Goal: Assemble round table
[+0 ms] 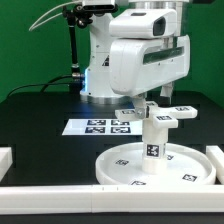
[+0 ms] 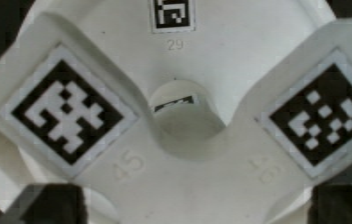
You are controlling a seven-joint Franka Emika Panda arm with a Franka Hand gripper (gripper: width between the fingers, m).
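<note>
The round disc [image 1: 130, 168] lies flat on the table near the front. The tagged cylinder leg [image 1: 154, 142] stands upright at its middle. The cross-shaped foot [image 1: 160, 116] sits level on top of the leg. My gripper [image 1: 148, 106] reaches down onto the foot from above. In the wrist view the foot [image 2: 173, 150] fills the picture, with tagged arms either side and an open notch between them. The hub of the foot lies between my dark fingertips [image 2: 48, 205]. My gripper [image 2: 194, 208] is open around that hub. The leg is partly hidden under the foot in the wrist view.
The marker board [image 1: 100, 127] lies behind the disc, toward the robot base [image 1: 100, 70]. White border rails run along the front [image 1: 90, 196], the exterior view's left [image 1: 5, 158] and the exterior view's right [image 1: 216, 155].
</note>
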